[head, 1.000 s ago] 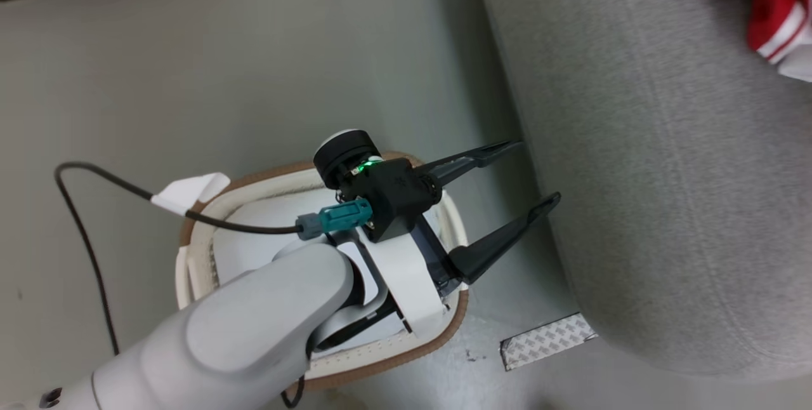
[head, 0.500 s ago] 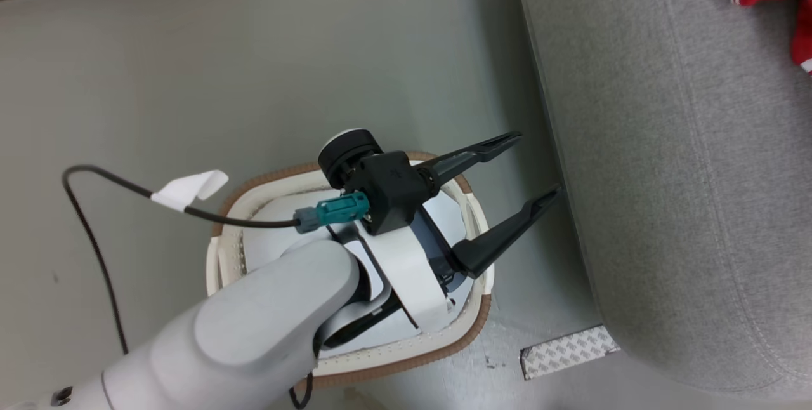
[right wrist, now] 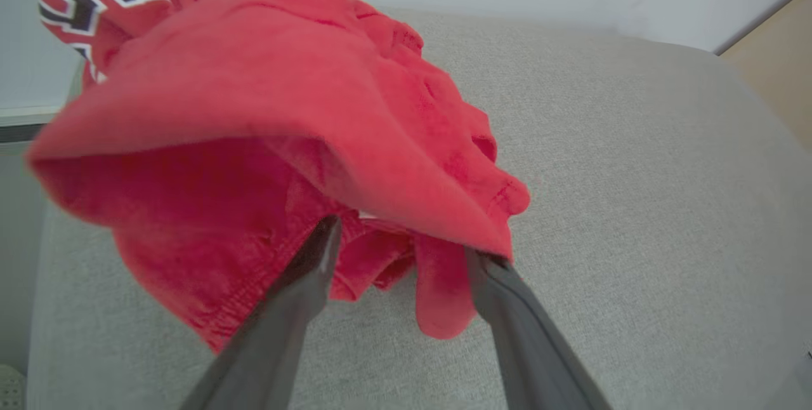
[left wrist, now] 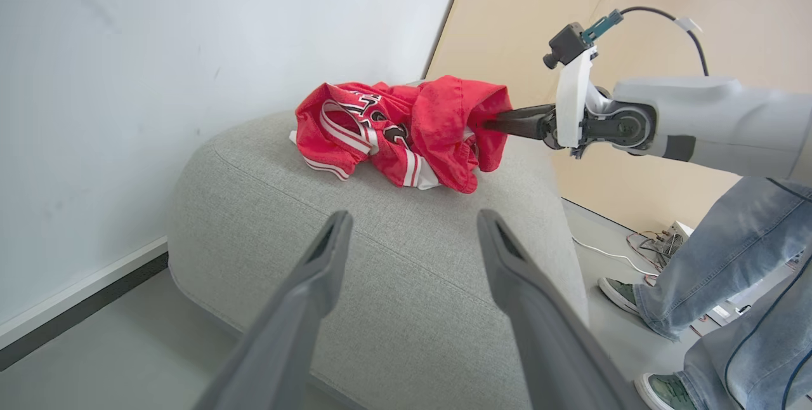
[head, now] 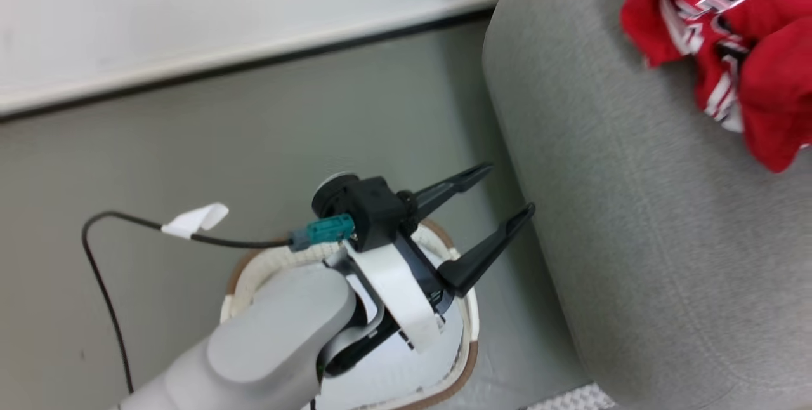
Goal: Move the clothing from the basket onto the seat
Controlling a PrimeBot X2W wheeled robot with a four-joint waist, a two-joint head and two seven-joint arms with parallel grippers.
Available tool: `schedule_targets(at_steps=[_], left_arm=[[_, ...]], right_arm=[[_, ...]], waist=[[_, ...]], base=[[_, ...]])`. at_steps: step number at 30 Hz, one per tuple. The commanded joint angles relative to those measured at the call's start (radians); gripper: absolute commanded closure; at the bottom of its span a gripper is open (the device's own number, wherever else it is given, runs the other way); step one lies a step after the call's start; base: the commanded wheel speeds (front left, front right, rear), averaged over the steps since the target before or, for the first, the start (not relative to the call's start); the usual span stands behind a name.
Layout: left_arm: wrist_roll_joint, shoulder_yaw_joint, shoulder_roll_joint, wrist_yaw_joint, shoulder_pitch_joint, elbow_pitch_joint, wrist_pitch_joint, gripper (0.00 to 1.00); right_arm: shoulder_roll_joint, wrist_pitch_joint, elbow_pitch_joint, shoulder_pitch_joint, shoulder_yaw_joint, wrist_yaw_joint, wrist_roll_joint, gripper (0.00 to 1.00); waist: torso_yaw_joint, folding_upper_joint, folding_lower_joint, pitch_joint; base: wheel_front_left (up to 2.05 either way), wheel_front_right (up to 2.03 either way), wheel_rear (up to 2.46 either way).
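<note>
the head camera has tilted up since a moment ago, so the wall (head: 190, 4) comes in and more of the heap of clothing (head: 729, 42) is seen lying on the seat (head: 634, 238); the things themselves seem not to have moved. the left gripper (head: 509, 189) hangs wide and empty above the basket (head: 471, 334), whose white bottom looks bare, so i judge the task nearly finished. the right wrist view gives what the head view does not: the right gripper (right wrist: 399, 242) with fingers spread, red cloth draped over their tips, not pinched. the left wrist view adds a person's legs (left wrist: 698, 257) beside the seat.
</note>
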Motion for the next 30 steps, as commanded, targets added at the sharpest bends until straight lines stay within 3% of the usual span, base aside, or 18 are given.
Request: schedule_targets(at_steps=[1, 8, 16, 24, 30], left_arm=[[-0.009, 0.004, -0.005, -0.004, 0.027, 0.008, -0.007, 0.00], [-0.023, 0.048, -0.032, 0.002, 0.115, 0.026, -0.014, 0.00], [0.002, 0.136, -0.047, 0.012, 0.203, 0.013, -0.015, 0.00], [0.019, 0.237, -0.033, 0.029, 0.284, 0.000, -0.015, 0.00], [0.032, 0.335, 0.009, 0.054, 0.326, -0.014, -0.015, 0.00]], right_arm=[[-0.026, 0.006, -0.018, 0.030, 0.014, -0.002, 0.019, 0.00], [-0.084, -0.032, -0.156, 0.146, 0.036, -0.002, 0.100, 0.00], [-0.115, -0.065, -0.327, 0.224, -0.005, -0.002, 0.101, 0.00], [-0.059, -0.077, -0.542, 0.340, -0.093, -0.002, 0.100, 0.00], [0.038, -0.105, -0.663, 0.432, -0.153, -0.002, 0.044, 0.00]], waist=[[-0.019, 0.0000, 0.0002, -0.082], [-0.020, 0.0000, 0.0002, -0.220], [0.025, 0.0000, 0.0002, -0.343], [0.120, 0.0000, 0.0002, -0.430], [0.189, 0.0000, 0.0002, -0.454]], base=[[0.00, 0.00, 0.00], [0.00, 0.00, 0.00], [0.00, 0.00, 0.00], [0.00, 0.00, 0.00], [0.00, 0.00, 0.00]])
